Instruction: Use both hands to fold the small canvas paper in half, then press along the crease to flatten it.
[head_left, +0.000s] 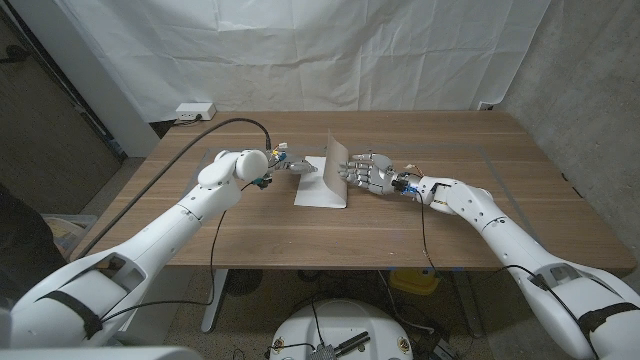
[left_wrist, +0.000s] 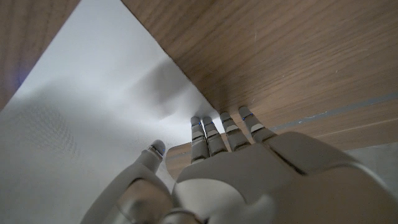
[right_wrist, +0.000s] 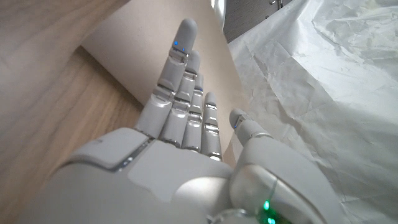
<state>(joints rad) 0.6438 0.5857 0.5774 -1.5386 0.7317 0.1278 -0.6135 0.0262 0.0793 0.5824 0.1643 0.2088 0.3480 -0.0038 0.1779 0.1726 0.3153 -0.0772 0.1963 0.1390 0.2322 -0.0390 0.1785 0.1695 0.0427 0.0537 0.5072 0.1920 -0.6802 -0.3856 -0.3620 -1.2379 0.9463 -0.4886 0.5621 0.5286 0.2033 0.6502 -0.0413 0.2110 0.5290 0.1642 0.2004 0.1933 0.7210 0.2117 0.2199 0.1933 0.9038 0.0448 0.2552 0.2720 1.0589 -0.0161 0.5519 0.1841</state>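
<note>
Canvas paper (head_left: 322, 186), a small white rectangular sheet, lies mid-table on the brown wooden table (head_left: 480, 150), its 3 o'clock half lifted upright, tan underside showing. At its 3 o'clock the right hand (head_left: 366, 173), fingers straight and together, props that flap. At 9 o'clock the left hand (head_left: 288, 161) presses fingertips (left_wrist: 205, 134) on the flat half's edge.

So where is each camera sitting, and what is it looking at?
Head view: up on the robot's head, looking down at the wooden table; both arms, left hand and right hand at the canvas paper.
Left wrist view: behind the left hand, fingers on the paper.
Right wrist view: behind the right hand, against the raised flap.
All share the paper.
</note>
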